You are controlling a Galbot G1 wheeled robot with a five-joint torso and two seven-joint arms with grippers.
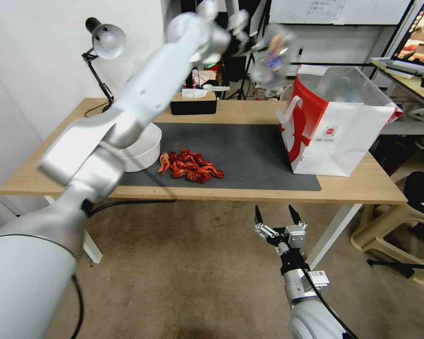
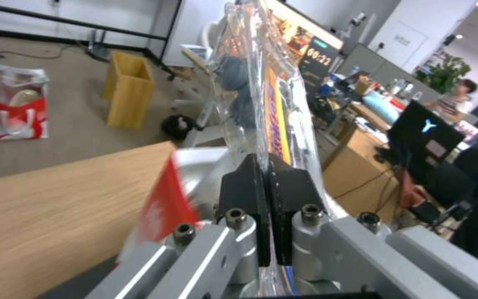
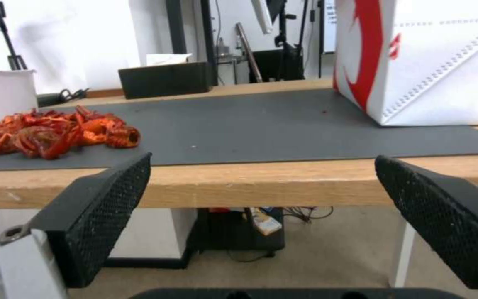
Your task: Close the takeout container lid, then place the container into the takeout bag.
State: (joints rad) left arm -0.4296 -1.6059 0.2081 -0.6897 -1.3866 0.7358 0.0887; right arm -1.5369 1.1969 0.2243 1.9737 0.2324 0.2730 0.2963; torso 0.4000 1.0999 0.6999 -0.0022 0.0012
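Up high, the left gripper (image 2: 264,166) has its jaws pressed together on the edge of the takeout container (image 2: 253,83), the black pads pinching the clear plastic seam so that the box stands on edge above them. Through the plastic the left wrist view shows dark berries and an orange-and-purple strip of label. In the head view the takeout container (image 1: 272,52) hangs in the air beyond the far edge of the counter (image 1: 231,113), at about 11 o'clock from the mouth of the takeout bag (image 1: 337,127) and apart from it; whether the lid is fully snapped down cannot be told.

The bag stands upright on the right end of a dark mat (image 1: 240,150), its red side and white handle facing the mat's middle, its silvery lining showing at the open top. At 9 o'clock from the bag lies a heap of red crayfish (image 1: 189,166), and further that way a round white bowl (image 1: 143,146) partly hidden by the left arm. A black tissue box (image 1: 193,102) sits at the counter's far edge.

The right gripper (image 1: 278,217) waits below the counter's near edge, jaws spread wide and holding nothing.
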